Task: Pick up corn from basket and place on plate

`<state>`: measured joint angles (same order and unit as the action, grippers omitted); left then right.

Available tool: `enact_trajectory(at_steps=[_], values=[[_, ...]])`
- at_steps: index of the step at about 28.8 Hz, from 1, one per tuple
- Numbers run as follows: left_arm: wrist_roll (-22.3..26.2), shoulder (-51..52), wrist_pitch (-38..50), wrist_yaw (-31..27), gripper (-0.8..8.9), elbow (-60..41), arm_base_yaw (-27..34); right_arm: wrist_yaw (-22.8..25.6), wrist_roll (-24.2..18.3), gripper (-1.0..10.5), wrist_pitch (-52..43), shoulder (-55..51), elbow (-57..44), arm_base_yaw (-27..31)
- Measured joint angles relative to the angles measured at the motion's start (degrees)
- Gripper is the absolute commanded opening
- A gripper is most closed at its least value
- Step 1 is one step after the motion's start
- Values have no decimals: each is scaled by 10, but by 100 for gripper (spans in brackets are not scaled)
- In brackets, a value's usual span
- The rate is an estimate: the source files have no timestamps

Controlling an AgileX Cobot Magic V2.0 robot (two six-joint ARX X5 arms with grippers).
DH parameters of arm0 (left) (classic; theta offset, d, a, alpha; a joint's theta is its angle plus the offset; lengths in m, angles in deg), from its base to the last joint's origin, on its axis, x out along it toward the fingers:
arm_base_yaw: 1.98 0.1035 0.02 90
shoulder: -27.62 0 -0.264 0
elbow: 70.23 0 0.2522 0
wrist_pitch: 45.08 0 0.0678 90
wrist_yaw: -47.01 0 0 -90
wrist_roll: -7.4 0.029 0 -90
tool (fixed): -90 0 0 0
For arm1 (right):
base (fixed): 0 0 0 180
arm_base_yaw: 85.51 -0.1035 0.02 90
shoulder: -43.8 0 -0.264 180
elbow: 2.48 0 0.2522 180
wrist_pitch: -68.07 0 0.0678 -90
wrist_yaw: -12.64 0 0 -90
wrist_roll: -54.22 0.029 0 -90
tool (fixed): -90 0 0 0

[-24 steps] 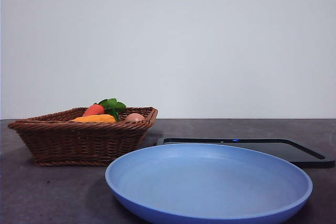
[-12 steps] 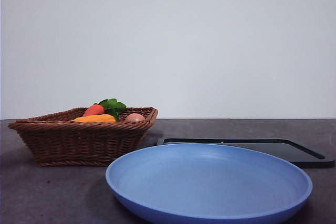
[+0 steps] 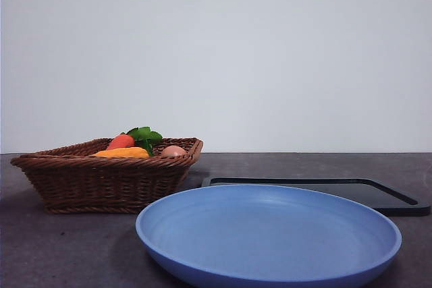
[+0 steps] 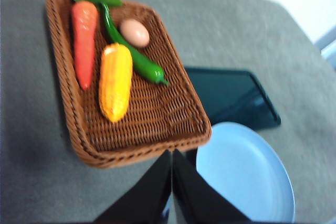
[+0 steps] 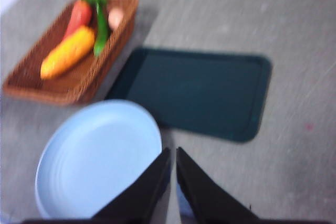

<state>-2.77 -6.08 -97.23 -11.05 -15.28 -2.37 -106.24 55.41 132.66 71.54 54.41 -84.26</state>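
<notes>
1. Nothing grabbed yet. The corn (image 4: 115,81) is lying in the basket (image 4: 79,124), between the carrot (image 4: 84,40) and the green chili pepper (image 4: 137,59), so I'd call this the approach step.
2. Left gripper (image 4: 171,157) hangs up high just off the basket's rim, jaws pressed together. Right gripper (image 5: 172,155) hovers over the worktop (image 5: 294,51) near the plate (image 5: 100,156), jaws nearly touching too.
3. Next I reckon the left one has to spread its jaws, drop over the cob and pinch it across the middle without nudging its neighbours.
4. Count: one corn, one carrot, one pepper, one egg (image 4: 135,32), one basket, one blue plate, one black tray (image 5: 199,93).
</notes>
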Motion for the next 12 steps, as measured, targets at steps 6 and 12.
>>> enact_trajectory(at_steps=[6,12], values=[[30,-21,-23,0,8,8,-25,0,-39,2,35,31,23,-26],[32,-20,-23,0,382,8,-25,2,-37,302,29,31,23,-27]])
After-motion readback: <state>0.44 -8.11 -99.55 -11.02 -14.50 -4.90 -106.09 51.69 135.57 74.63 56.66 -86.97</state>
